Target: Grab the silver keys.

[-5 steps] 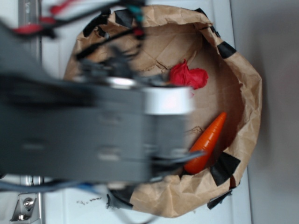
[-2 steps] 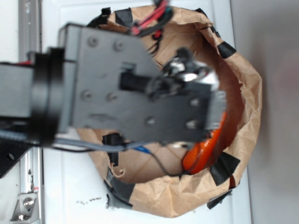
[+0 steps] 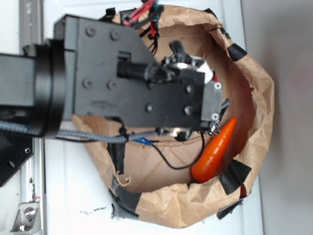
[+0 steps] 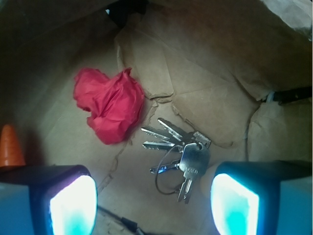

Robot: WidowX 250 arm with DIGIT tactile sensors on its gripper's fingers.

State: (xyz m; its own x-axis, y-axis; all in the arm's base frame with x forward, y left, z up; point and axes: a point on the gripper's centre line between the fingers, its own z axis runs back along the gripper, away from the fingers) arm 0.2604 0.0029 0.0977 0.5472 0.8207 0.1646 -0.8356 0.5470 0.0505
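The silver keys (image 4: 178,152) lie fanned out on the brown paper floor of the bag, joined by a thin wire ring. One broad-headed key points toward me. My gripper (image 4: 154,205) hangs above them, open. Its two glowing pads (image 4: 73,205) stand wide apart, and the keys sit just ahead of the gap, closer to the right pad. Nothing is between the jaws. In the exterior view my arm (image 3: 146,93) covers the bag's middle and hides the keys.
A crumpled red cloth (image 4: 110,105) lies left of the keys, almost touching them. An orange carrot (image 3: 215,149) rests against the bag's right wall and shows at the left edge in the wrist view. The paper bag's taped rim (image 3: 261,98) rings the space. A black cable (image 3: 166,159) trails inside.
My arm has shifted a little sideways over the bag's middle and settled lower, now covering the red cloth in the exterior view. The carrot has not moved.
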